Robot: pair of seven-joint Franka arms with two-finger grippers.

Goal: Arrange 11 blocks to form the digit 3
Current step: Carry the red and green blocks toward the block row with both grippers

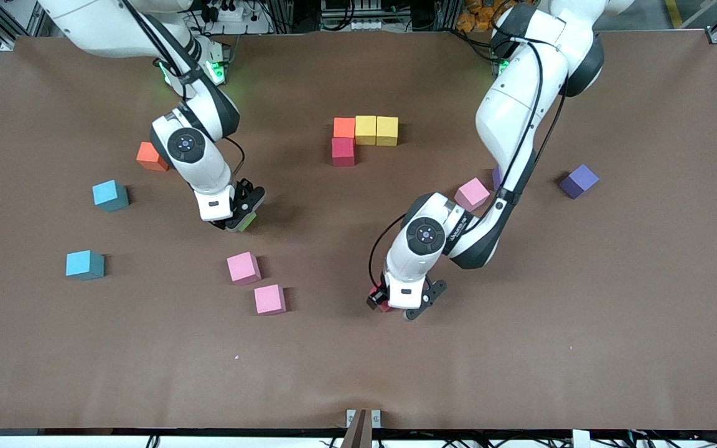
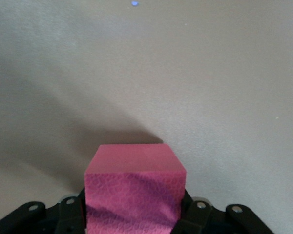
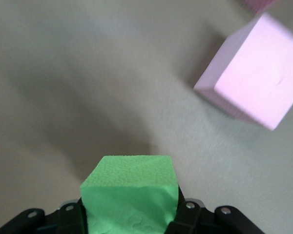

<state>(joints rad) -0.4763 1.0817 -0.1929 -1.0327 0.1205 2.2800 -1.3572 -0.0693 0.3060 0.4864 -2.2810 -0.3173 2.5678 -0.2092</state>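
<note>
My right gripper (image 1: 243,218) (image 3: 129,214) is shut on a green block (image 1: 247,221) (image 3: 129,187), low over the table. My left gripper (image 1: 387,303) (image 2: 134,214) is closing on a red block (image 1: 383,305) (image 2: 134,183) nearer the front camera. A started figure lies mid-table: an orange-red block (image 1: 344,127) and two yellow blocks (image 1: 365,129) (image 1: 387,130) in a row, with a red block (image 1: 343,151) touching below. Loose are an orange block (image 1: 150,156), pink blocks (image 1: 243,268) (image 1: 269,299) (image 1: 472,193) and a purple block (image 1: 578,181); another purple block (image 1: 496,177) is half hidden by the left arm.
Two light-blue cubes (image 1: 110,195) (image 1: 84,264) sit toward the right arm's end of the table. In the right wrist view a pink block (image 3: 254,83) lies close to the green one. The brown table (image 1: 520,361) has bare surface near the front camera.
</note>
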